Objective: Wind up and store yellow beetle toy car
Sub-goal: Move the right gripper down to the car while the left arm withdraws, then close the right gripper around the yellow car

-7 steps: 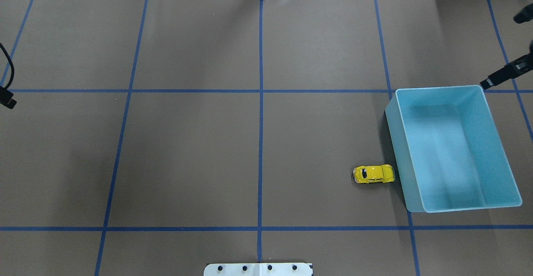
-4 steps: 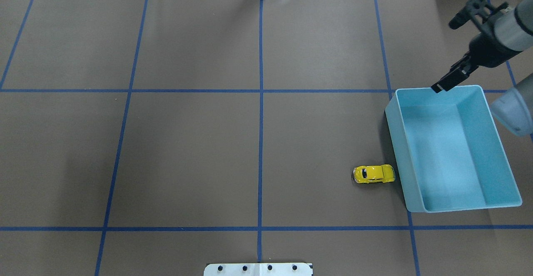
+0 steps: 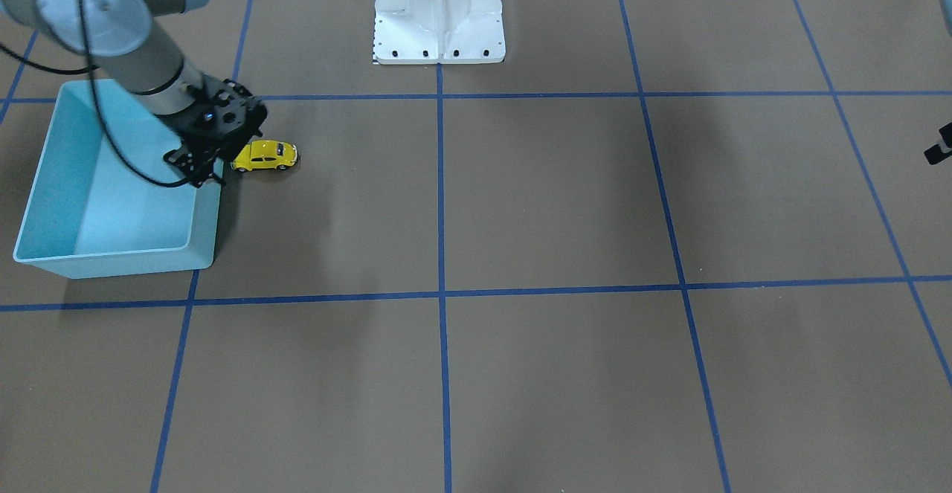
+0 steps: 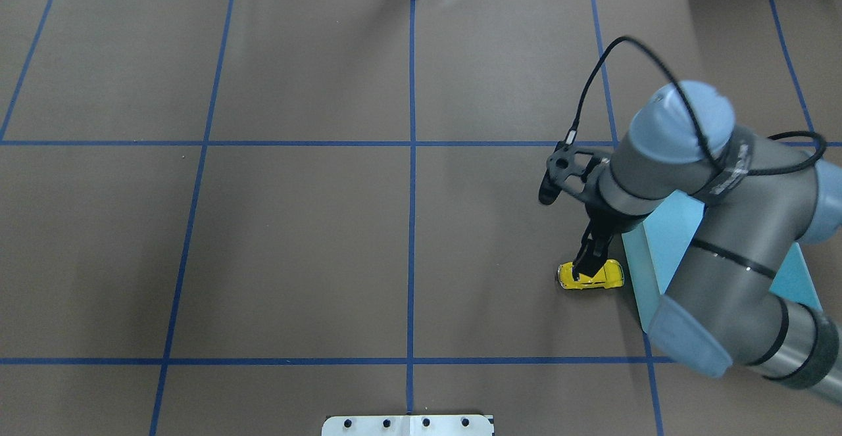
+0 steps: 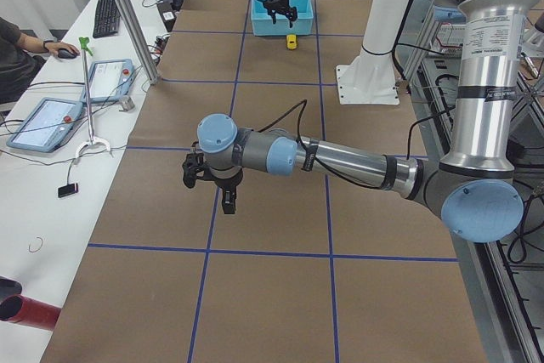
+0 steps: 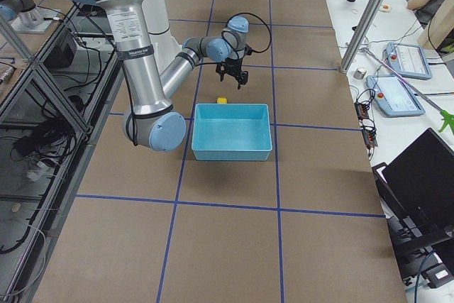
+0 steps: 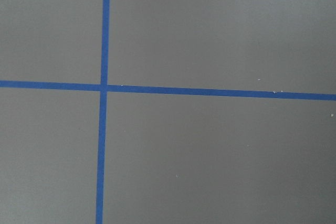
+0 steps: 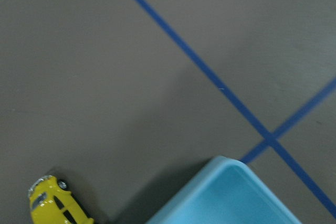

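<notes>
The yellow beetle toy car [image 4: 592, 277] stands on its wheels on the brown table, just left of the light blue bin [image 4: 637, 271]. It also shows in the front-facing view [image 3: 265, 155] and at the bottom left of the right wrist view [image 8: 54, 204]. My right gripper [image 4: 585, 262] hangs above the car and the bin's wall [image 3: 204, 218], open and empty, not touching the car. Of my left gripper only a black tip [image 3: 936, 152] shows at the front-facing view's edge. It hovers over bare table far from the car [image 5: 226, 201]; I cannot tell whether it is open or shut.
The bin [image 6: 230, 133] holds nothing. The right arm's elbow [image 4: 710, 271] covers much of it from overhead. Blue tape lines [image 7: 104, 87] grid the table. The white robot base [image 3: 439, 13] stands at the table's edge.
My right arm has swung in from the right edge, across the bin, to above the car. The left gripper has left the overhead view's left edge. Car and bin have not moved.
</notes>
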